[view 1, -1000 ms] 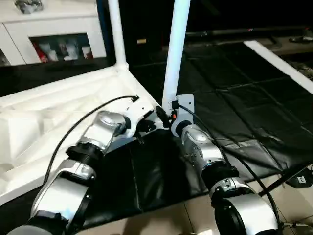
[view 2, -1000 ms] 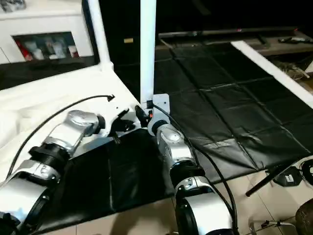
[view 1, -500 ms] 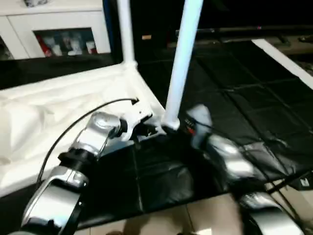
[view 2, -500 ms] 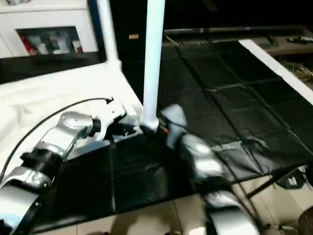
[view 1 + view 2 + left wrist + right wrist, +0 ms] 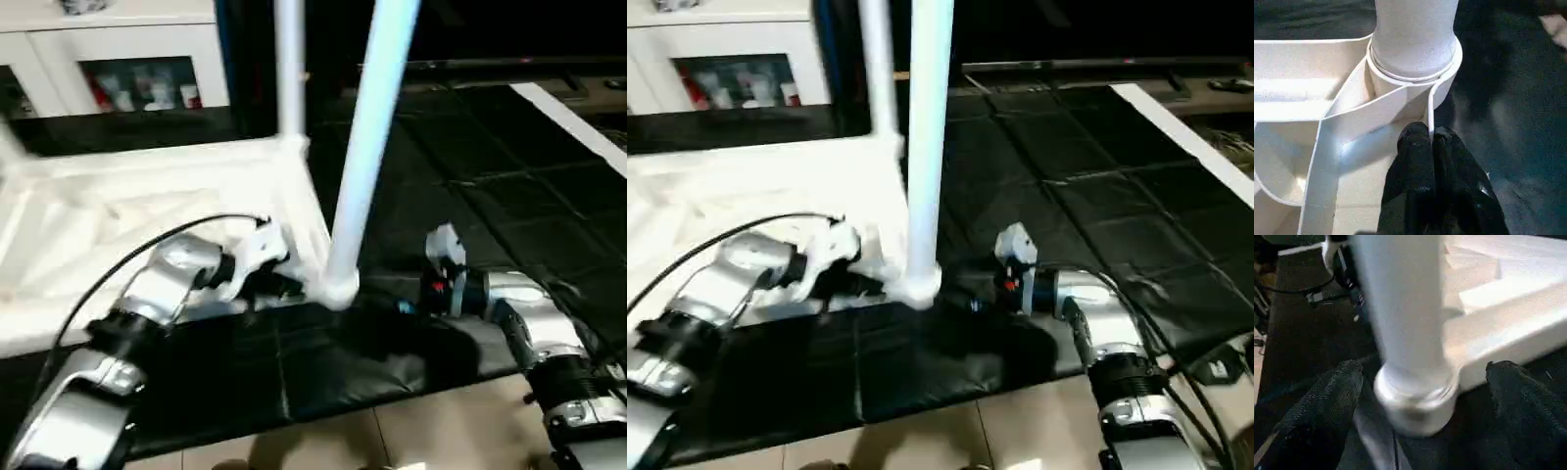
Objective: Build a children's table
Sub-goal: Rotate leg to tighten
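Left eye view: the white table top (image 5: 147, 196) lies upside down on a black mat (image 5: 470, 176). Three round white legs stand up from its corners, one of them at the left edge of the view. The near leg (image 5: 370, 137) sits in the corner socket (image 5: 333, 286) closest to the robot, and the far leg (image 5: 289, 69) stands in the corner behind it. The left gripper (image 5: 284, 287) reaches in beside the near socket. The right gripper (image 5: 411, 305) sits just beside the socket on the other side, apart from the leg. A white cabinet (image 5: 118, 59) stands at the back.

Left wrist view: the left gripper's two black fingers (image 5: 1413, 161) are pressed together on a thin white wall (image 5: 1431, 115) of the table top, right by the socket. The leg rises out of the socket just past them.

Right wrist view: the right gripper's fingers (image 5: 1317, 406) are spread wide, one on each side of the leg's bottom end. They do not touch it.

I think the step in hand is fitting this near leg. It looks pushed in. One more leg is still needed, so the next move likely calls for fetching another leg and setting it in the empty corner.
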Robot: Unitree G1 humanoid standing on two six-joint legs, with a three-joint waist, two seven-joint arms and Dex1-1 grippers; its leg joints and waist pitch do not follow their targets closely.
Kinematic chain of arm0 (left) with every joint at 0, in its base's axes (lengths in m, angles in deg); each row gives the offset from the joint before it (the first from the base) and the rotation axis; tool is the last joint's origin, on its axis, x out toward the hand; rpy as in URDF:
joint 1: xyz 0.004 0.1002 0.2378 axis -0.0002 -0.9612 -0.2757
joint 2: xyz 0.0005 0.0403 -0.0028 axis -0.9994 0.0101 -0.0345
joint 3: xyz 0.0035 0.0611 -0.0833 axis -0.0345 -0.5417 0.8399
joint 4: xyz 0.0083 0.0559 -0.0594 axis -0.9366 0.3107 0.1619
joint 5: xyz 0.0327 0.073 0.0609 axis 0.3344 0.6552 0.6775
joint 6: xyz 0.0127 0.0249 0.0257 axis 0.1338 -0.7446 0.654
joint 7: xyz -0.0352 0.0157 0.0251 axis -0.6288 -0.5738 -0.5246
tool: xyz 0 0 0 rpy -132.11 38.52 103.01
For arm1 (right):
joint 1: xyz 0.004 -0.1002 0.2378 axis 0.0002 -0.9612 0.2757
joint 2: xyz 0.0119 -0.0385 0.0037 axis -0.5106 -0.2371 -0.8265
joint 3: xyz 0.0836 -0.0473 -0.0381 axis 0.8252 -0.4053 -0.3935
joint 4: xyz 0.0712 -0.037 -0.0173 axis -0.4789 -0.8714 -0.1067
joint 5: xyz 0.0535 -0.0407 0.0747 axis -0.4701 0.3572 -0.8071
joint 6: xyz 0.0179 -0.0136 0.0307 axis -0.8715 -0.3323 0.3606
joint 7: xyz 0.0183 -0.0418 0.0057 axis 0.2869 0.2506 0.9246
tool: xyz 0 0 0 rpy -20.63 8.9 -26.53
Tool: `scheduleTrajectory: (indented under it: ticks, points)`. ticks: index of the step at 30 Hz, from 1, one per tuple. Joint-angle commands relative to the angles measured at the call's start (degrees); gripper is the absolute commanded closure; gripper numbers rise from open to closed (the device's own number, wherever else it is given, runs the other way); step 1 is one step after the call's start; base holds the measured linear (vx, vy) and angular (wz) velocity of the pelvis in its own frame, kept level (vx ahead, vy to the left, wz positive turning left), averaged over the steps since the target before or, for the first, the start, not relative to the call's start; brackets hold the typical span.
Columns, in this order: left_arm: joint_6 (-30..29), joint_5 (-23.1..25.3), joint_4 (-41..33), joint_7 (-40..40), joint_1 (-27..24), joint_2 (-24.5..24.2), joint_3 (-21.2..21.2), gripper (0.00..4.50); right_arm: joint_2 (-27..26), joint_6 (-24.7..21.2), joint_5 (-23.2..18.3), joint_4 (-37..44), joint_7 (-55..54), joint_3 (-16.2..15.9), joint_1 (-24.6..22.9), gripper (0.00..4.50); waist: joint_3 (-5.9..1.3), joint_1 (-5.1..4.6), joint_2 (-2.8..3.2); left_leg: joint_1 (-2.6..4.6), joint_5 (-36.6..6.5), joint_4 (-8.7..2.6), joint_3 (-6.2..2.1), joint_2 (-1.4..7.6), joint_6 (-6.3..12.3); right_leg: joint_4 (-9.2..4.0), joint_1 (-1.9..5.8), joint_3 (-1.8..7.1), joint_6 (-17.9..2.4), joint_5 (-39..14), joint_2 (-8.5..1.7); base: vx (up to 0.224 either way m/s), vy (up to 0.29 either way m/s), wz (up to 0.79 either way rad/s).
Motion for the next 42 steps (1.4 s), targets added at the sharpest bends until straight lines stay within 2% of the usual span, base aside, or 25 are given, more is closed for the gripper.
scheduleTrajectory:
  ticks: [1,4,5,6,8,9,22,26,30,37,42]
  points:
    - [1.1,0.7,-1.6,-4.1,-1.1,-0.2,-3.4,4.5,-0.3,0.9,0.7,-0.8,0.4,-0.8,1.6,0.19,-4.17,0.03,0.21,0.21,-5.6,-3.03,0.25,1.74,5.49,-3.26,3.47,3.12,-16.9,-2.5,-3.39,0.0,0.0,0.0]
    - [1.9,1.2,-2.5,-5.2,-1.4,-1.0,-4.5,4.5,-1.9,-0.5,0.2,-2.0,3.1,-1.9,3.4,0.19,-4.22,0.29,0.28,0.2,-5.8,-3.04,0.25,1.8,4.99,-3.07,3.52,3.19,-16.7,-2.1,-3.36,0.0,0.0,0.0]
    - [2.1,1.3,-2.6,-5.3,-1.4,-1.1,-4.6,4.5,-2.1,-1.0,0.0,-2.1,3.8,-2.2,3.6,0.35,-4.29,0.33,0.26,0.19,-5.6,-3.01,0.22,1.77,4.93,-2.96,3.58,3.2,-16.6,-1.7,-3.39,0.0,0.0,0.0]
    - [2.3,1.4,-2.9,-5.4,-1.4,-1.2,-4.9,4.5,-2.8,-1.2,0.1,-2.5,6.0,-3.2,4.2,0.45,-4.39,0.49,-0.1,0.22,-4.9,-2.88,0.28,1.74,5.13,-2.73,3.6,3.21,-16.8,-0.8,-3.42,0.0,0.0,0.0]
    - [2.3,1.4,-3.0,-5.4,-1.4,-1.3,-5.1,4.5,-3.0,-1.4,0.1,-2.6,6.7,-3.5,4.4,0.62,-4.35,0.6,0.02,0.18,-4.3,-2.88,0.3,1.74,5.3,-2.77,3.55,3.23,-16.7,-0.4,-3.41,0.0,0.0,0.0]
    - [2.2,1.4,-3.1,-5.4,-1.4,-1.3,-5.1,4.5,-3.2,-1.7,0.1,-2.9,7.7,-4.0,4.7,0.62,-4.44,0.71,-0.26,0.12,-3.4,-2.79,0.29,1.67,5.69,-2.53,3.63,3.2,-16.8,0.6,-3.38,0.0,0.0,0.0]
    - [2.4,1.5,-3.9,-5.4,-1.8,-2.1,-5.3,4.5,-4.8,-2.8,0.9,-8.3,13.4,-6.0,7.9,1.89,-4.51,0.84,-0.35,0.05,-3.8,-2.67,0.22,1.71,5.25,-2.48,3.59,3.18,-16.5,-1.1,-3.53,0.0,0.0,0.0]
    - [2.3,1.5,-3.8,-5.2,-1.8,-2.3,-5.2,4.5,-5.1,-2.7,1.1,-9.4,14.2,-6.2,8.4,1.99,-4.17,0.85,-0.46,-0.02,-6.0,-2.82,0.18,1.7,4.29,-2.87,3.46,3.25,-15.6,-4.9,-3.63,0.0,0.0,0.0]
    - [2.2,1.6,-3.4,-4.7,-1.7,-2.5,-5.1,4.5,-5.4,-2.6,1.1,-10.0,14.6,-6.3,8.5,2.23,-4.02,0.84,-0.29,0.04,-7.6,-2.95,0.06,1.78,3.18,-3.13,3.34,3.33,-14.6,-8.1,-3.73,0.0,0.0,0.0]
    - [0.6,1.5,-3.3,-3.6,-1.8,-2.1,-4.8,4.5,-5.8,-3.5,0.7,-9.3,14.8,-6.3,7.6,2.29,-3.92,0.73,-0.28,0.01,-7.3,-2.92,0.05,1.7,3.45,-2.99,3.3,3.35,-15.1,-6.6,-3.57,0.0,0.0,0.0]
    - [-1.6,1.2,-2.8,-1.3,-1.4,-0.8,-4.0,4.5,-7.1,-5.7,-1.0,-7.1,11.7,-4.3,5.0,2.29,-3.59,0.78,-0.15,0.14,-8.5,-3.06,0.06,1.76,3.34,-3.29,3.1,3.46,-14.8,-8.2,-3.61,0.0,0.0,0.0]
